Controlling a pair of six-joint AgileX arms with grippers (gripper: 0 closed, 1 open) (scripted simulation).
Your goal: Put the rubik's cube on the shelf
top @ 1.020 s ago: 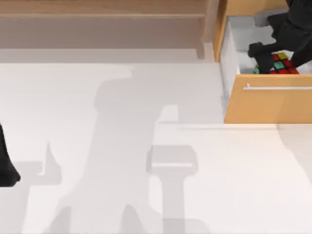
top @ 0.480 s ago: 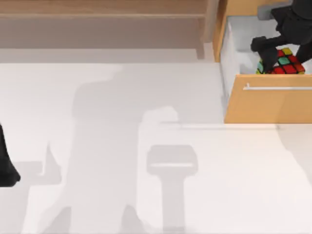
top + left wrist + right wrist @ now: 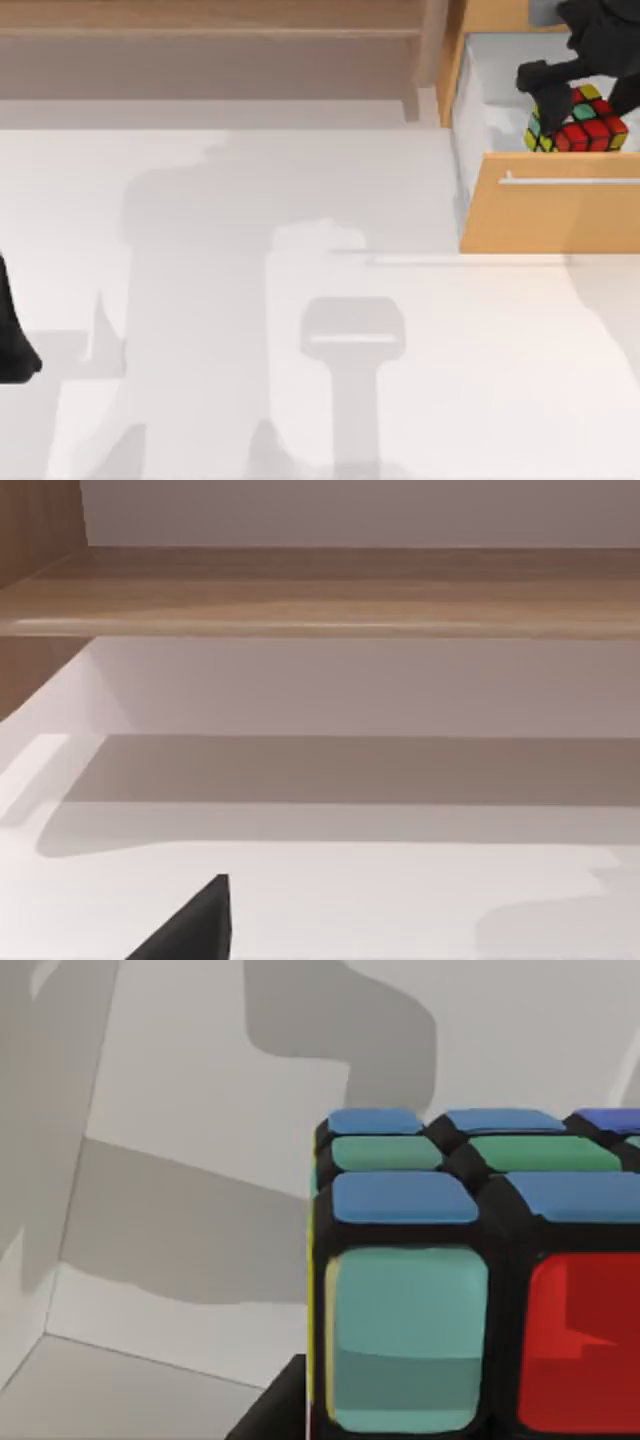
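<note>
Right gripper (image 3: pixel 553 100) is clamped on the cube (image 3: pixel 582 122), holding it just above the open drawer (image 3: pixel 550 210). Shelf (image 3: pixel 210 18) is well off to the gripper's left. Left arm (image 3: pixel 12 335) parked at table's left edge; can't tell its grip.

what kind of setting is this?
Likely a simulated tabletop test scene: plain white table, low wooden shelf along the back, open orange-wood drawer cabinet, right gripper holding a rubik's cube over the drawer.

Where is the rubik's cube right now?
In the top view's upper right, the rubik's cube sits gripped by the right gripper over the open drawer, behind its front panel.
</note>
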